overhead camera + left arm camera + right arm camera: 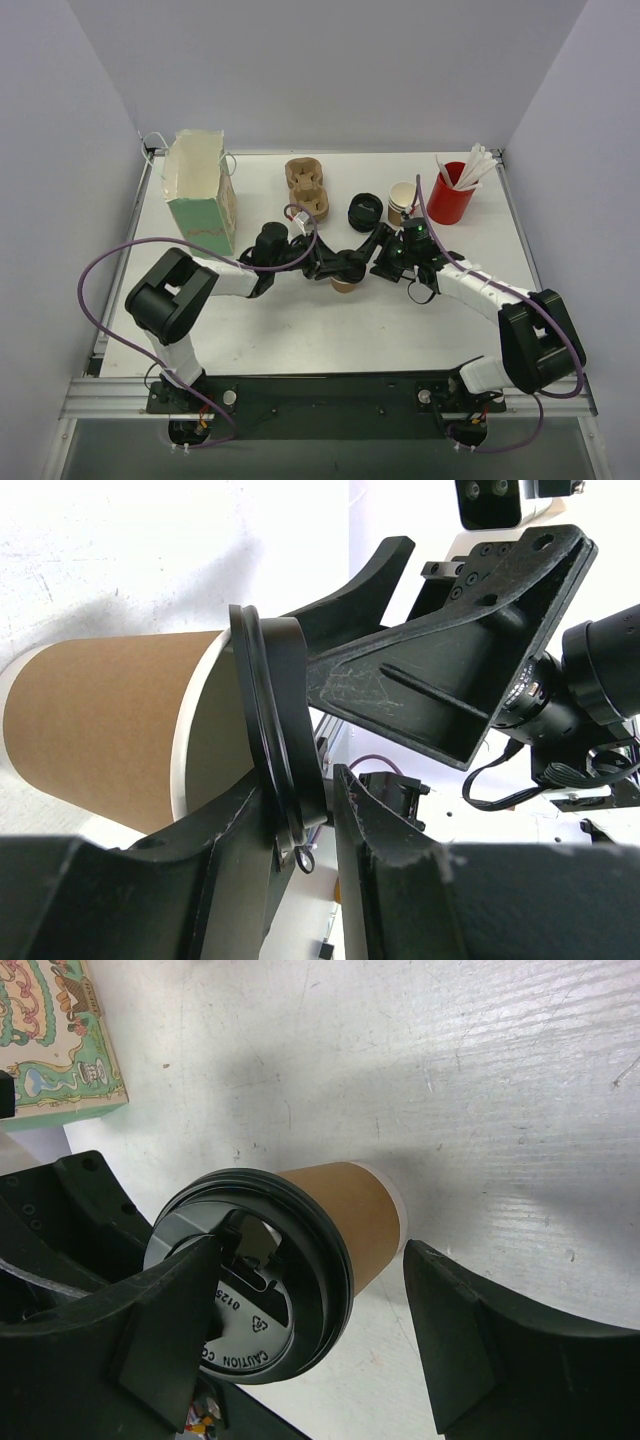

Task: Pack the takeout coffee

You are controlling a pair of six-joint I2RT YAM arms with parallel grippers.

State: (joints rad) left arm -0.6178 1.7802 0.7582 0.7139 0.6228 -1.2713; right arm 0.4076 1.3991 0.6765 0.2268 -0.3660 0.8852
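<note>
- Table (pixel 300 330): one. All the items stand on it, in front of both arms.
- Bag (pixel 200 195): one, upright and open at the top, at the far left. It is well apart from the coffee and on the left arm's side.
- Carrier (pixel 307 187): one, far centre, between the bag and the loose lids.
- Left gripper (pixel 303 785): one. Its fingers are drawn close together with the edge of the lid pinched between them, and it reaches in from the coffee's left.
- Right gripper (pixel 312 1248): one. Its fingers are wide apart; one lies across the lid top and the other is clear of the cup wall.
- Red cup (pixel 448 200): one, far right, holding several white sticks.
- Tan cups (pixel 402 202): one stack, just beside the red cup. I cannot tell how many.
- Loose lids (pixel 365 212): one black pile. Again I cannot tell how many.
- Coffee (pixel 345 1215): one, at mid-table, with its base on the surface and its long axis upright. It is directly between the two grippers, so both are equally near. Only the left has a grip, so I judge that arm should carry it back and left.
- Lid (pixel 300 1310): one, held tilted over the coffee's open rim, not yet seated.
</note>
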